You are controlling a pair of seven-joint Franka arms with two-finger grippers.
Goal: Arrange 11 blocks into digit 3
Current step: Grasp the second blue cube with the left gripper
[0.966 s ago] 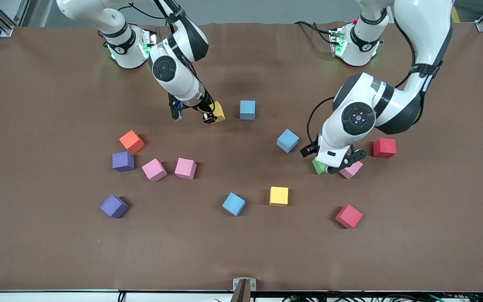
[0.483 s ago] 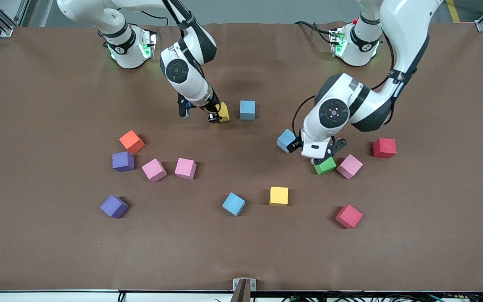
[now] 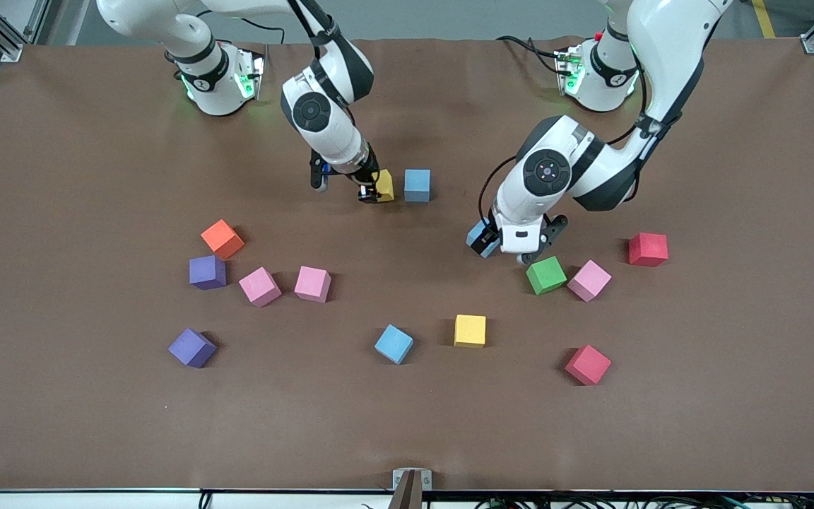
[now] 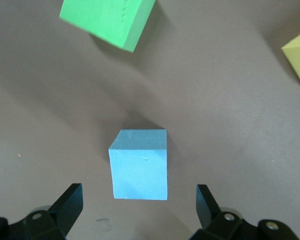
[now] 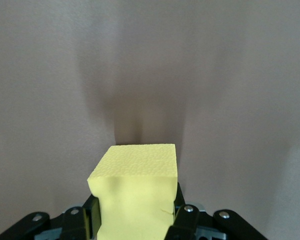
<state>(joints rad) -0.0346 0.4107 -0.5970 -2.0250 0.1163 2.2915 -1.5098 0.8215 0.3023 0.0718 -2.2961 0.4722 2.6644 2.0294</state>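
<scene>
My right gripper (image 3: 372, 189) is shut on a yellow block (image 3: 383, 185), low at the table close beside a light blue block (image 3: 417, 185). In the right wrist view the yellow block (image 5: 137, 190) fills the space between the fingers of the right gripper (image 5: 135, 212). My left gripper (image 3: 515, 247) hangs open over another light blue block (image 3: 480, 239). In the left wrist view this block (image 4: 139, 165) lies just ahead of the left gripper (image 4: 139, 202), untouched. No digit 3 shows; the blocks lie scattered.
A green block (image 3: 546, 275), a pink one (image 3: 588, 280) and a red one (image 3: 647, 249) lie near the left gripper. Orange (image 3: 222, 238), purple (image 3: 207, 272) and pink (image 3: 259, 286) blocks lie toward the right arm's end. Light blue (image 3: 393, 343) and yellow (image 3: 470, 330) blocks lie nearer the camera.
The left arm has swung from over the green and pink blocks to the light blue block, jaws still open. The right gripper has carried the yellow block closer to the other light blue block.
</scene>
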